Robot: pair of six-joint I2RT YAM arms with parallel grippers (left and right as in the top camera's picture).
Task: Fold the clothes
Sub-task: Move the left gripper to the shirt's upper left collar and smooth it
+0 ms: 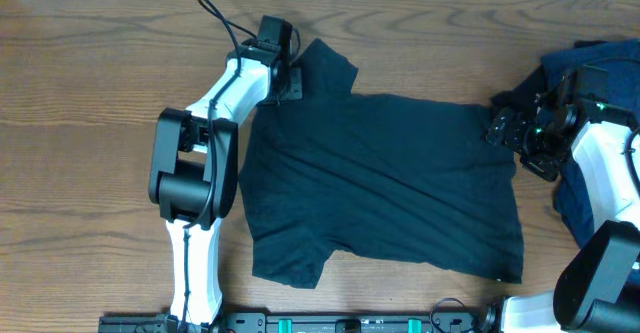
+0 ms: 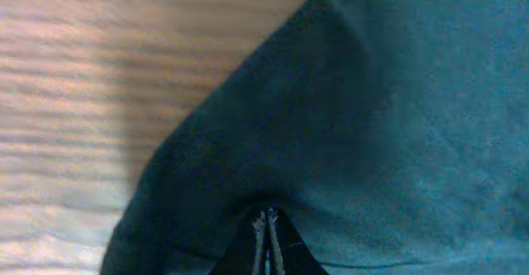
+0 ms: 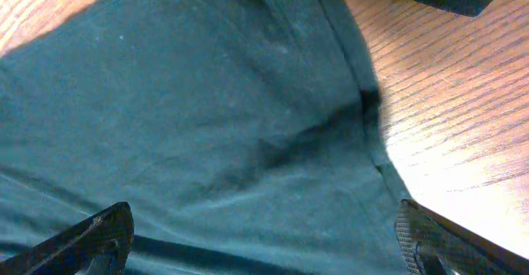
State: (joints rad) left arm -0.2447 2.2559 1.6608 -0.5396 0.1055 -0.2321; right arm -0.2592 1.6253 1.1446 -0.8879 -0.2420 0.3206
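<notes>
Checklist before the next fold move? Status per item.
1. Left gripper shut on T-shirt near the top sleeve: ok.
2. Right gripper holding the T-shirt: not ok, jaws wide open over its edge.
3. T-shirt spread flat on table: ok, slight wrinkles.
4. Pile of other clothes apart from the T-shirt: cannot tell, right arm covers the gap.
</notes>
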